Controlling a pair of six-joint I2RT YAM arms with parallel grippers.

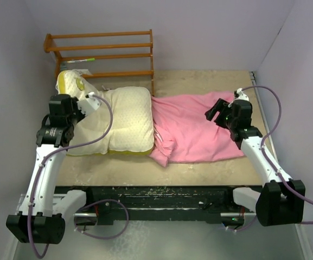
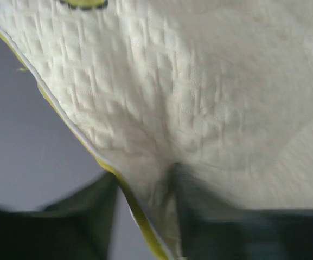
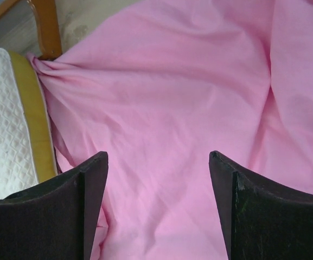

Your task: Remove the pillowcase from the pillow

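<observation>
Top view, pillow: the pillow (image 1: 126, 119) is lying on the left half of the table (image 1: 210, 173), with its far-left corner sitting just in front of the rack (image 1: 104, 54).
Top view, pillowcase: the pillowcase (image 1: 199, 130) is lying spread on the right, with its left end bunching against the pillow's right edge. I cannot tell whether any of it is wrapping that edge.
Top view, arms: the left gripper (image 1: 94, 101) is raised high at the pillow's left part. The right gripper (image 1: 215, 111) is hovering over the pillowcase's far-right part.
Left wrist view, grip: the left gripper (image 2: 145, 181) is pinching a fold of pillow beside the yellow edging, and the cloth is puckering there. The fingers are showing only as a blur.
Left wrist view, risk: this is looking like a small bite on a plump cushion, so a hard pull from the right could be tearing it loose and dragging the pillow along.
Right wrist view, tool: the right gripper (image 3: 157, 157) is hanging spread wide above the pink cloth, holding nothing.
Right wrist view, snag: the pillowcase is gathering into a twist at the pillow's far corner, beside the rack's leg.
Right wrist view, risk: closing on flat cloth may be catching too little. A pull could also be tightening that twist or hooking it on the leg.
</observation>
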